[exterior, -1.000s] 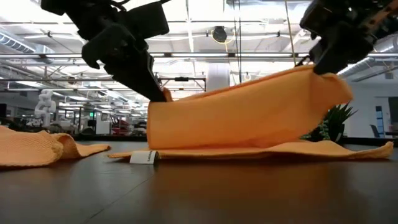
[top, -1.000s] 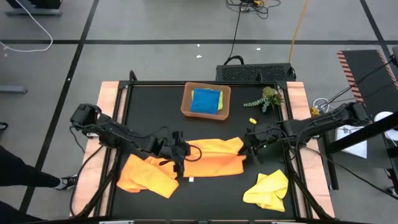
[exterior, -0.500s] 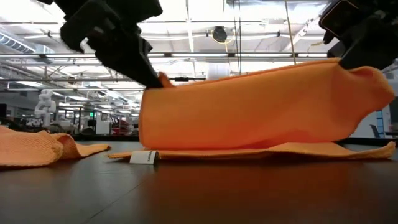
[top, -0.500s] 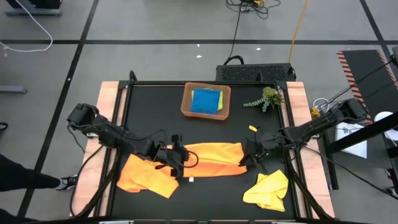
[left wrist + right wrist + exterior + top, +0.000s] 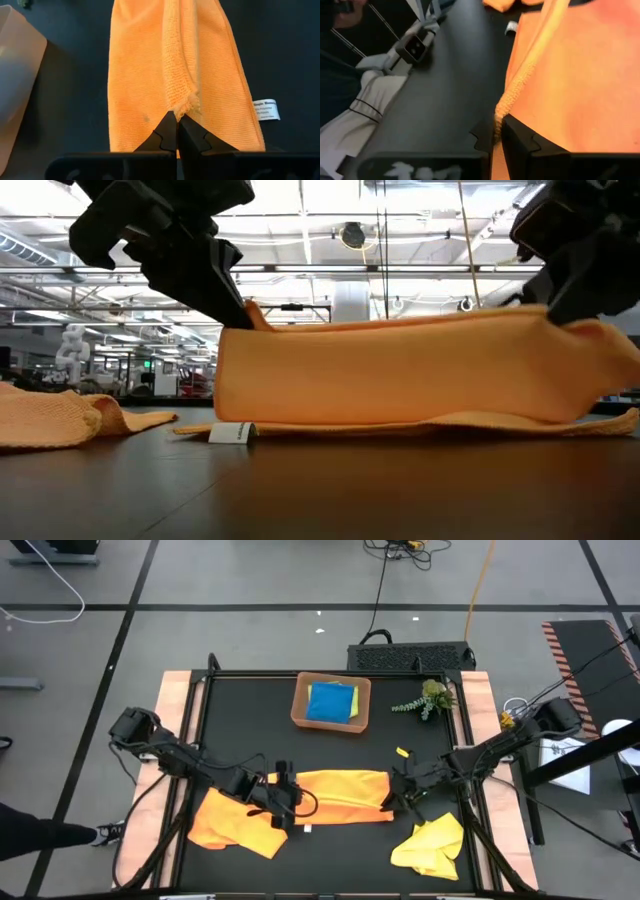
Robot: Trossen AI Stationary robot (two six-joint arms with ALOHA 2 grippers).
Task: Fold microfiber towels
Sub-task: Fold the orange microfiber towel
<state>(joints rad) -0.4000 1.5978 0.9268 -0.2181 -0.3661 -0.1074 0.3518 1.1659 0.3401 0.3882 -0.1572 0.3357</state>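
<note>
Left gripper [image 5: 283,796]: fingers pressed together on the folded edge of the orange towel [image 5: 340,795], at its 9 o'clock end. Right gripper [image 5: 398,792]: nipping the same edge at the 3 o'clock end; its fingers look barely parted around the hem, though whether the grip is slackening I cannot tell.

Step in hand, by my reading: the first fold. The raised edge is carried over the lower layer, which lies flat on the black table [image 5: 250,720] at about 6 o'clock of centre; the upper layer hangs between the two grippers, clear of the table.

Next move calls for lowering both ends evenly so the hems line up, then letting go.

Pose: both arms reach low and inward from the table's sides, wrists angled down toward the cloth.

A second orange towel [image 5: 235,822] lies crumpled at 8 o'clock, a yellow towel [image 5: 432,843] at 4 o'clock.
</note>
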